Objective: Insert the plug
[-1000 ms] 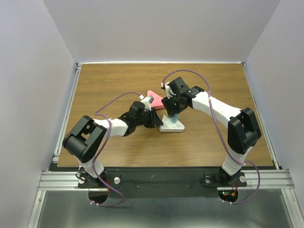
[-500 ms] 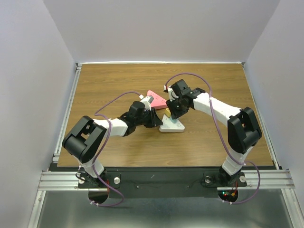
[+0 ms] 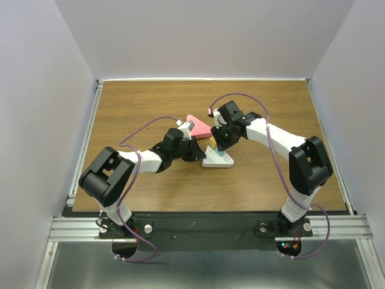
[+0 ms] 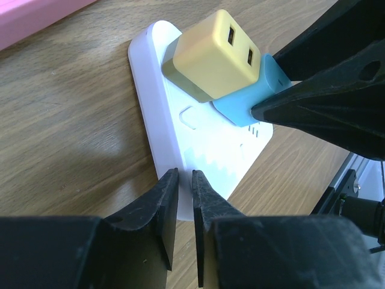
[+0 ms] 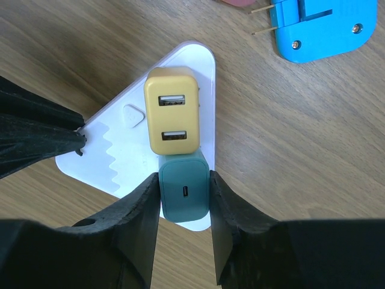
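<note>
White plastic base [image 5: 114, 150]: a flat, smooth, rounded triangle with socket slots, lying on the woodgrain table [image 3: 150, 108].
Teal plug [image 5: 185, 192]: a matte rounded block at the base's edge, touching the yellow charger [image 5: 172, 117].
Yellow charger: a glossy block with two USB slots, seated at the base's back corner.
Right gripper [image 5: 184, 180]: black jaws clamped on the teal plug's sides.
Left gripper [image 4: 182, 180]: jaws together, tips at another corner of the base.
</note>
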Robot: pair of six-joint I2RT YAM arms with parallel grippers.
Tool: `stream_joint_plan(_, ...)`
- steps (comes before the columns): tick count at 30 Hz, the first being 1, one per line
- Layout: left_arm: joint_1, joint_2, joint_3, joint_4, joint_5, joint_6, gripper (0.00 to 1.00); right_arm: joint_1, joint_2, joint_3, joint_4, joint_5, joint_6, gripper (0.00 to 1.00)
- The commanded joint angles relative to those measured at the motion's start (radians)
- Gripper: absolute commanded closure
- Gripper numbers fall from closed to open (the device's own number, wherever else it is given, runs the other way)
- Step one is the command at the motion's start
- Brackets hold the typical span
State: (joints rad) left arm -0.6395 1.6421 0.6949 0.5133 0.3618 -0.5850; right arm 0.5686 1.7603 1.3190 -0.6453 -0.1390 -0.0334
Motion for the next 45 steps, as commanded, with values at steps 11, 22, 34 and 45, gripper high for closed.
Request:
stream_joint_plan(11,-0.011,0.019,-0.020,-0.154,-0.027,0.033,0.78,0.013,0.039,-0.148,0.019,-0.065,0.021,1.00)
stream_joint_plan(22,-0.011,0.012,-0.023,-0.157,-0.035,0.031,0.79,0.059,0.065,-0.234,0.021,-0.091,0.069,1.00)
stream_joint_plan(34,-0.008,-0.031,-0.046,-0.160,-0.066,0.021,0.79,0.074,0.114,-0.296,-0.007,-0.120,0.136,1.00)
stream_joint_plan(45,0.017,-0.247,-0.014,-0.373,-0.233,0.034,0.33,0.076,0.117,-0.166,-0.001,-0.105,0.184,1.00)
